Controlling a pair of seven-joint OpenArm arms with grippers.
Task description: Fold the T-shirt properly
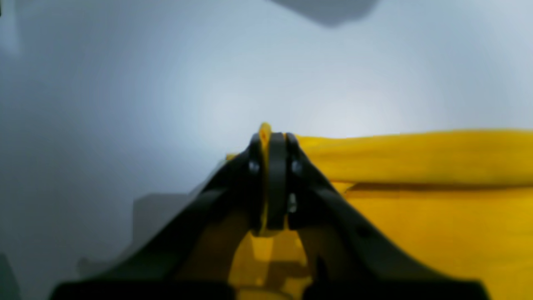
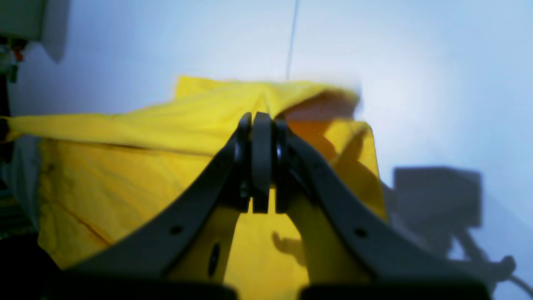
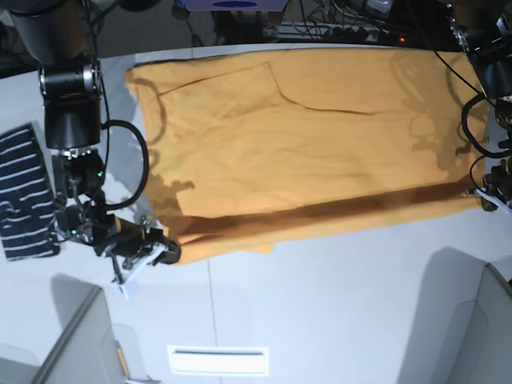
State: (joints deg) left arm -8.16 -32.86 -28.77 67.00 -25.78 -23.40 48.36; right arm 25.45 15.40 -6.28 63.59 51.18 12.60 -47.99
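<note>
We see the T-shirt (image 3: 304,136) spread flat on the white table (image 3: 336,296), its long axis running from one claw to the other. The right gripper (image 3: 164,250) and left gripper (image 3: 485,194) are each clamped tight on an opposite end of its near edge, lifting a fold between them. A striped garment (image 3: 24,192) lies beyond the right arm. No containers are visible.
</note>
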